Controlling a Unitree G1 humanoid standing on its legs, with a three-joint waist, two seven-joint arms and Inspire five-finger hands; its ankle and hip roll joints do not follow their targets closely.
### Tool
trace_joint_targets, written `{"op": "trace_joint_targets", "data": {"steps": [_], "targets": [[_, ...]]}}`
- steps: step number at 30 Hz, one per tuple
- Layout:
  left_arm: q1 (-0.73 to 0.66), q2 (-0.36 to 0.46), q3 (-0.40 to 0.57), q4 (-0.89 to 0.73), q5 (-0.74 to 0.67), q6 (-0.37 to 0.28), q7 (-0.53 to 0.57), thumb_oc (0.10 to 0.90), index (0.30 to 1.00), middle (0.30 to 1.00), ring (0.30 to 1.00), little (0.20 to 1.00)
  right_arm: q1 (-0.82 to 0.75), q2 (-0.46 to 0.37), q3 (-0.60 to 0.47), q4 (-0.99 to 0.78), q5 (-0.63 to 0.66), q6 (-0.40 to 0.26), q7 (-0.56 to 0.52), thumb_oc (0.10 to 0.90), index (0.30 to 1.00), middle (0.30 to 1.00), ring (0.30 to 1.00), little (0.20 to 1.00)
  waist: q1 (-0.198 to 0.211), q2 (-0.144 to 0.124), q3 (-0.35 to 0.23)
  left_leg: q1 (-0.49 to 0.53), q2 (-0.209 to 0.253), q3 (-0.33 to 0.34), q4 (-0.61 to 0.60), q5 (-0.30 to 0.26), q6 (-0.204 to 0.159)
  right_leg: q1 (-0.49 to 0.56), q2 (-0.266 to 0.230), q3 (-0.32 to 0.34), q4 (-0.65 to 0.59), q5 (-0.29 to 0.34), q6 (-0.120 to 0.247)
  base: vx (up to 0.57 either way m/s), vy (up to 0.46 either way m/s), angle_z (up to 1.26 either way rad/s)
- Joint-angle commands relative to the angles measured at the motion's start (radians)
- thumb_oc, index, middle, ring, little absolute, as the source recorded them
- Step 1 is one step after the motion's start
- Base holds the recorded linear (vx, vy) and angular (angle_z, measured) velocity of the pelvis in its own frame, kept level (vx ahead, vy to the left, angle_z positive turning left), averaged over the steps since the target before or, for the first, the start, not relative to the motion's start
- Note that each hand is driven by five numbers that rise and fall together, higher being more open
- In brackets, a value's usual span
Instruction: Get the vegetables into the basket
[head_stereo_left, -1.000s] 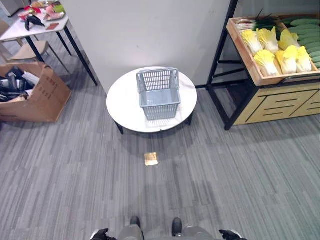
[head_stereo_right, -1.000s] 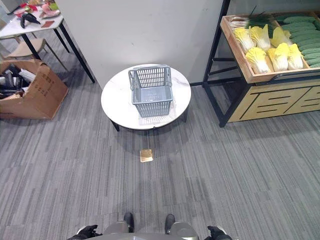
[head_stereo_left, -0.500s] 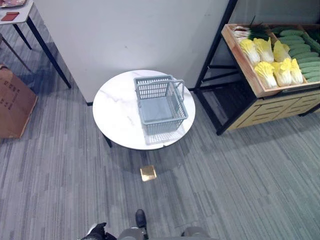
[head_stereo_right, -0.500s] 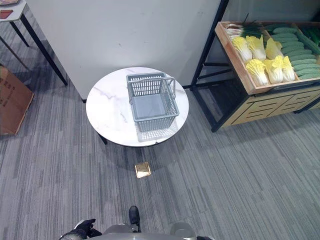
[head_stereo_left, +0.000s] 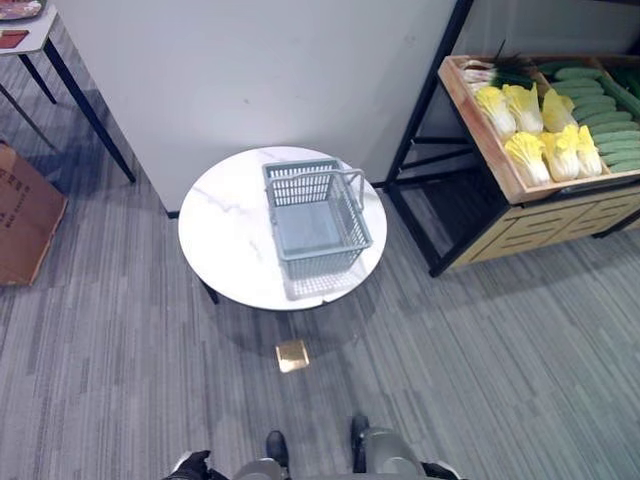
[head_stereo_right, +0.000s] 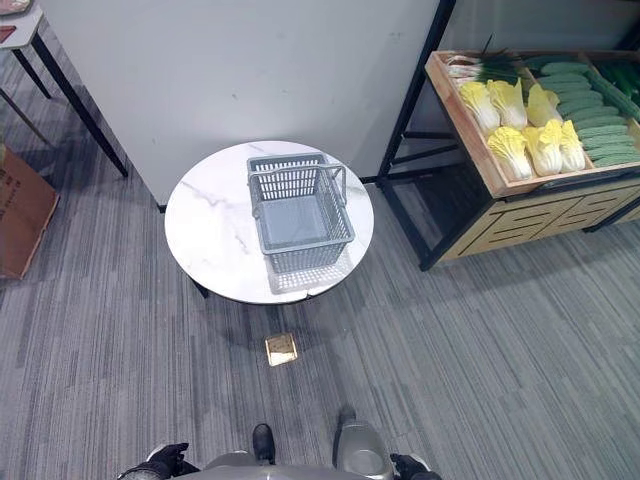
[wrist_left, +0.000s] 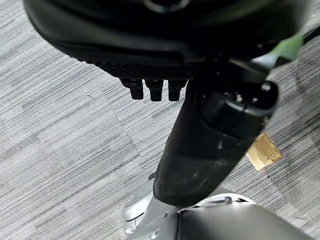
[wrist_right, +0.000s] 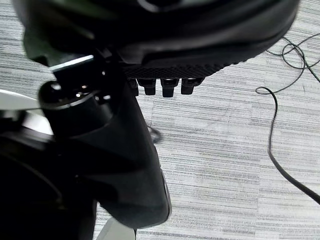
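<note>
While the wooden produce shelf (head_stereo_left: 520, 190) on the robot's right holds every vegetable, the task has, by my reading, not begun in earnest. Its crate carries pale yellow cabbages (head_stereo_left: 545, 150) in two rows, with green cucumbers (head_stereo_left: 600, 105) stacked behind them, all well apart from the round white table (head_stereo_left: 225, 240) in the middle of the grey carpet. On that table stands the grey basket (head_stereo_left: 315, 215), upright, handle raised, and nothing lies inside it. A small brass floor plate (head_stereo_left: 292, 354) sits just in front of the table.

Both hands hang low at the robot's sides, far from shelf and basket alike. The left hand (wrist_left: 155, 90) holds nothing, its fingers hanging spread open; the right hand (wrist_right: 167, 86) looks the same. Everything is left: reaching the shelf, picking each vegetable, and carrying it across to the basket.
</note>
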Motion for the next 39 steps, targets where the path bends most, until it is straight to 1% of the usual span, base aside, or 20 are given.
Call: {"op": "trace_joint_targets", "data": {"steps": [1, 3, 4, 6, 7, 8, 12, 14, 15, 16, 17, 19, 21, 22, 25, 27, 31, 36, 38, 39], "targets": [[-0.019, -0.024, 0.012, 0.0, 0.022, -0.02, -0.01, 0.9, 1.0, 1.0, 1.0, 1.0, -0.021, -0.029, 0.009, 0.003, 0.02, -0.002, -0.008, 0.9, 1.0, 1.0, 1.0, 1.0, -0.021, 0.006, 0.017, 0.017, -0.017, -0.036, 0.065, -0.087, -0.029, -0.013, 0.019, 0.023, -0.019, 0.177, -0.006, 0.16, -0.06, 0.41], [-0.012, -0.029, 0.011, 0.005, 0.026, -0.021, -0.014, 0.9, 1.0, 1.0, 1.0, 1.0, -0.018, -0.034, 0.008, 0.0, 0.018, -0.002, -0.005, 0.9, 1.0, 1.0, 1.0, 1.0, -0.029, 0.006, 0.012, 0.041, -0.02, -0.072, 0.086, -0.117, -0.039, -0.025, 0.023, 0.047, -0.035, 0.203, -0.001, 0.29, -0.128, 0.52], [-0.012, -0.029, 0.011, 0.005, 0.026, -0.021, -0.014, 0.9, 1.0, 1.0, 1.0, 1.0, -0.017, -0.034, 0.008, 0.0, 0.018, -0.002, -0.005, 0.9, 1.0, 1.0, 1.0, 1.0, -0.029, 0.007, 0.012, 0.041, -0.02, -0.072, 0.086, -0.117, -0.039, -0.025, 0.023, 0.046, -0.035, 0.202, -0.001, 0.35, -0.185, 0.35], [-0.003, -0.036, 0.009, 0.016, 0.035, -0.017, -0.018, 0.9, 1.0, 1.0, 1.0, 1.0, -0.016, -0.042, 0.004, 0.002, 0.017, -0.002, -0.008, 0.9, 1.0, 1.0, 1.0, 1.0, -0.027, 0.013, -0.004, 0.067, -0.008, -0.087, 0.093, -0.14, -0.051, 0.0, 0.034, 0.029, -0.041, 0.179, -0.017, 0.31, -0.202, 0.17], [0.001, -0.038, 0.012, 0.018, 0.033, -0.016, -0.018, 0.9, 1.0, 1.0, 1.0, 1.0, -0.019, -0.052, 0.002, -0.001, 0.022, -0.006, -0.008, 0.9, 1.0, 1.0, 1.0, 1.0, -0.029, 0.024, -0.01, 0.07, 0.013, -0.097, 0.117, -0.128, -0.069, 0.011, 0.053, 0.017, -0.032, 0.16, -0.034, 0.2, -0.164, 0.19], [0.001, -0.039, 0.012, 0.018, 0.033, -0.016, -0.018, 0.9, 1.0, 1.0, 1.0, 1.0, -0.019, -0.052, 0.002, -0.001, 0.022, -0.006, -0.008, 0.9, 1.0, 1.0, 1.0, 1.0, -0.03, 0.024, -0.01, 0.07, 0.013, -0.097, 0.117, -0.128, -0.069, 0.012, 0.054, 0.016, -0.032, 0.16, -0.034, 0.2, -0.196, 0.23], [-0.009, -0.049, -0.001, 0.007, 0.025, -0.017, -0.015, 0.9, 1.0, 1.0, 1.0, 1.0, -0.025, -0.068, -0.003, -0.007, 0.041, -0.013, -0.016, 0.9, 1.0, 1.0, 1.0, 1.0, -0.036, 0.046, -0.01, 0.052, 0.051, -0.12, 0.194, -0.085, -0.107, 0.031, 0.086, -0.005, -0.015, 0.115, -0.069, 0.15, -0.162, 0.18], [-0.016, -0.052, -0.003, 0.003, 0.015, -0.015, -0.012, 0.9, 1.0, 1.0, 1.0, 1.0, -0.028, -0.078, -0.009, -0.004, 0.046, -0.012, -0.02, 0.9, 1.0, 1.0, 1.0, 1.0, -0.041, 0.051, -0.005, 0.021, 0.072, -0.124, 0.272, -0.045, -0.129, 0.041, 0.095, -0.011, -0.002, 0.091, -0.088, 0.14, -0.146, 0.1], [-0.018, -0.05, -0.003, 0.001, 0.009, -0.015, -0.013, 0.9, 1.0, 1.0, 1.0, 1.0, -0.029, -0.085, -0.013, 0.001, 0.047, -0.011, -0.022, 0.9, 1.0, 1.0, 1.0, 1.0, -0.042, 0.053, -0.004, 0.004, 0.074, -0.129, 0.317, -0.03, -0.136, 0.046, 0.098, -0.014, 0.007, 0.078, -0.097, 0.18, -0.14, 0.11], [-0.023, -0.051, -0.008, -0.004, 0.001, -0.017, -0.01, 0.9, 1.0, 1.0, 1.0, 1.0, -0.022, -0.092, -0.019, 0.011, 0.048, -0.01, -0.026, 0.9, 1.0, 1.0, 1.0, 1.0, -0.04, 0.053, 0.001, -0.024, 0.078, -0.137, 0.354, 0.011, -0.139, 0.067, 0.101, -0.015, 0.014, 0.06, -0.11, 0.14, -0.094, 0.07], [-0.023, -0.051, -0.008, -0.004, 0.001, -0.017, -0.009, 0.9, 1.0, 1.0, 1.0, 1.0, -0.022, -0.092, -0.019, 0.011, 0.048, -0.01, -0.026, 0.9, 1.0, 1.0, 1.0, 1.0, -0.04, 0.053, 0.002, -0.024, 0.078, -0.137, 0.355, 0.01, -0.139, 0.067, 0.101, -0.016, 0.014, 0.06, -0.11, 0.15, -0.066, 0.02], [-0.026, -0.05, -0.009, -0.005, -0.004, -0.017, -0.007, 0.9, 1.0, 1.0, 1.0, 1.0, -0.02, -0.096, -0.024, 0.018, 0.048, -0.007, -0.028, 0.9, 1.0, 1.0, 1.0, 1.0, -0.039, 0.051, 0.006, -0.039, 0.081, -0.13, 0.339, 0.012, -0.134, 0.079, 0.095, -0.017, 0.013, 0.056, -0.107, 0.1, -0.006, 0.03], [-0.024, -0.052, -0.01, -0.007, -0.004, -0.018, -0.002, 0.9, 1.0, 1.0, 1.0, 1.0, -0.015, -0.101, -0.031, 0.029, 0.042, -0.002, -0.031, 0.9, 1.0, 1.0, 1.0, 1.0, -0.029, 0.041, 0.007, -0.1, 0.075, -0.112, 0.268, -0.026, -0.116, 0.107, 0.073, -0.006, -0.009, 0.054, -0.09, 0.16, 0.052, 0.11], [-0.022, -0.054, -0.01, -0.006, -0.004, -0.02, 0.001, 0.9, 1.0, 1.0, 1.0, 1.0, -0.016, -0.102, -0.031, 0.03, 0.04, -0.001, -0.034, 0.9, 1.0, 1.0, 1.0, 1.0, -0.024, 0.042, 0.006, -0.139, 0.082, -0.112, 0.215, -0.018, -0.116, 0.113, 0.067, 0.002, -0.016, 0.051, -0.083, 0.15, 0.103, 0.18], [-0.018, -0.057, -0.009, 0.001, -0.011, -0.021, 0.002, 0.9, 1.0, 1.0, 1.0, 1.0, -0.017, -0.1, -0.027, 0.028, 0.034, -0.001, -0.035, 0.9, 1.0, 1.0, 1.0, 1.0, -0.01, 0.055, 0.01, -0.159, 0.098, -0.111, 0.16, 0.023, -0.124, 0.129, 0.068, 0.031, -0.008, 0.035, -0.077, 0.14, 0.138, -0.01], [-0.015, -0.054, 0.003, 0.009, -0.018, -0.018, -0.004, 0.9, 1.0, 1.0, 1.0, 1.0, -0.02, -0.097, -0.03, 0.027, 0.033, -0.002, -0.033, 0.9, 1.0, 1.0, 1.0, 1.0, -0.006, 0.057, 0.009, -0.141, 0.088, -0.124, 0.162, 0.005, -0.116, 0.128, 0.064, 0.045, 0.01, 0.028, -0.072, 0.09, 0.156, -0.48], [-0.015, -0.052, -0.001, 0.012, -0.008, -0.017, -0.016, 0.9, 1.0, 1.0, 1.0, 1.0, -0.018, -0.081, -0.036, 0.03, 0.033, 0.003, -0.022, 0.9, 1.0, 1.0, 1.0, 1.0, -0.013, 0.056, -0.004, -0.095, 0.06, -0.086, 0.103, -0.004, -0.089, 0.127, 0.05, 0.068, 0.014, 0.047, -0.051, 0.06, 0.207, -0.42], [-0.014, -0.046, -0.008, 0.007, 0.008, -0.019, -0.025, 0.9, 1.0, 1.0, 1.0, 1.0, -0.016, -0.063, -0.025, 0.036, 0.018, 0.01, -0.008, 0.9, 1.0, 1.0, 1.0, 1.0, -0.015, 0.04, -0.015, -0.049, 0.03, -0.054, 0.055, -0.014, -0.061, 0.128, 0.023, 0.091, 0.017, 0.086, -0.018, 0.04, 0.182, -0.14], [-0.014, -0.046, -0.008, 0.007, 0.008, -0.019, -0.025, 0.9, 1.0, 1.0, 1.0, 1.0, -0.016, -0.063, -0.025, 0.036, 0.018, 0.01, -0.008, 0.9, 1.0, 1.0, 1.0, 1.0, -0.014, 0.04, -0.014, -0.049, 0.03, -0.054, 0.055, -0.014, -0.061, 0.128, 0.023, 0.092, 0.017, 0.086, -0.018, 0.01, 0.083, -0.04], [-0.011, -0.036, 0.006, 0.013, 0.011, -0.017, -0.025, 0.9, 1.0, 1.0, 1.0, 1.0, -0.018, -0.054, -0.022, 0.03, 0.024, 0.01, -0.003, 0.9, 1.0, 1.0, 1.0, 1.0, -0.009, 0.028, -0.02, -0.039, 0.018, -0.045, 0.048, -0.02, -0.052, 0.129, 0.013, 0.098, 0.014, 0.107, -0.006, 0.03, 0.138, -0.02]]}}
